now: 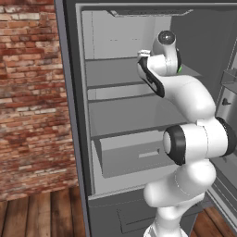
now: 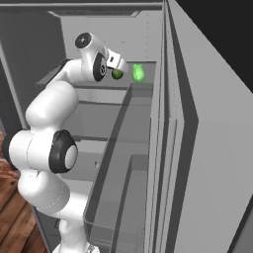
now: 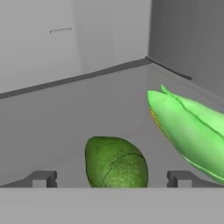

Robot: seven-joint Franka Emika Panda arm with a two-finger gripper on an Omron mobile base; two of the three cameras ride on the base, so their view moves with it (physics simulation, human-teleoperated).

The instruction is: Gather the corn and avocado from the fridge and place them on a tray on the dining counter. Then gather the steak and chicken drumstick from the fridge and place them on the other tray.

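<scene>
Green avocado (image 3: 116,162) between the wide-spread gripper (image 3: 113,178) tips, corn (image 3: 188,127) beside.

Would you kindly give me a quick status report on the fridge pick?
Tool open, fingertips either side of dark green oval avocado. Bright green husked corn cob beside it on grey fridge shelf. Nothing blocking.

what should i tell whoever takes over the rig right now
End effector: open, empty, reaching into the open fridge at an upper shelf, fingertips straddling the avocado.
Corn: lying on the same shelf, beside the avocado, husk on.
Done: nothing gathered yet, judging from both items sitting in the fridge.
Left: grasp the avocado, then the corn, carry them to a tray; then steak and drumstick to the other tray.
</scene>
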